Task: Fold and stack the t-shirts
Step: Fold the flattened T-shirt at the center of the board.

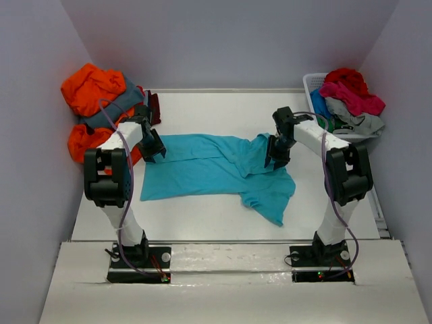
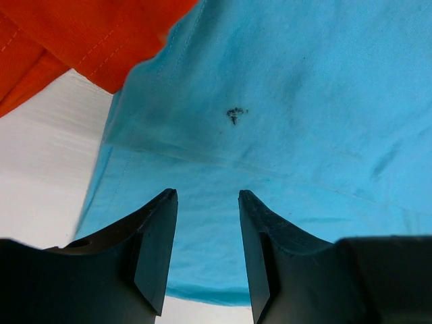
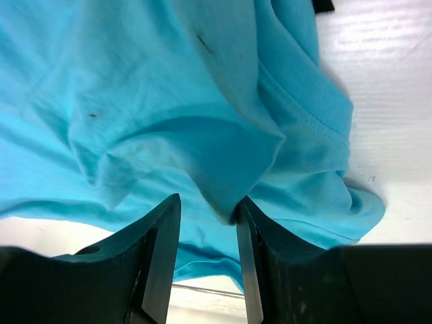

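Likely step: flattening turquoise t-shirt. Left gripper jaws open over hem; right gripper jaws straddle a fold, grip unclear. Next: pinch, pull flat

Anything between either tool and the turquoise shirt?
Nothing visible. The left tool hangs open right above the turquoise shirt near its edge; the right tool is at a raised fold of it. The orange shirt lies off to the side.
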Available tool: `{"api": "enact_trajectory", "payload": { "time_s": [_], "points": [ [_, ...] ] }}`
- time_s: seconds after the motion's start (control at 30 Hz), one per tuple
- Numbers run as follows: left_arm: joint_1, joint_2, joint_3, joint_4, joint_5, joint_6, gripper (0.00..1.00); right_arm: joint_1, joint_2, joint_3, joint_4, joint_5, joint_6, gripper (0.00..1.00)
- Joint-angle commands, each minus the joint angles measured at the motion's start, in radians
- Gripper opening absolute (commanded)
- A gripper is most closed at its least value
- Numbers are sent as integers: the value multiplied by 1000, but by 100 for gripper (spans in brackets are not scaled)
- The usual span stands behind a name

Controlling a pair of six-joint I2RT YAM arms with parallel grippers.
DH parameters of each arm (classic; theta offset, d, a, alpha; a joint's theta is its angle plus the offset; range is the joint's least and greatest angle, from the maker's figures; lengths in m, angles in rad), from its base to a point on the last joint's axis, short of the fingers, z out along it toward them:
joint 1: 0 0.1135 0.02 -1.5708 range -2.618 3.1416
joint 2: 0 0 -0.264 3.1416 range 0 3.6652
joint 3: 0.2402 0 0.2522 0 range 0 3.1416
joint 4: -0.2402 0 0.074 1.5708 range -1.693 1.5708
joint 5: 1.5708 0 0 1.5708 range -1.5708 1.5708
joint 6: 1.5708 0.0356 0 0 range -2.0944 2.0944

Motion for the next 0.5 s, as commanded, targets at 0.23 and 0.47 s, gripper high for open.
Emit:
{"api": "enact_trajectory", "payload": {
  "time_s": [0.23,0.47],
  "points": [
    [41,-50,-29,0,-6,5,53,9,24,75,-14,30,-22,44],
    [62,-46,-56,18,-3,-2,54,9,25,64,-13,24,-25,44]
  ]
}}
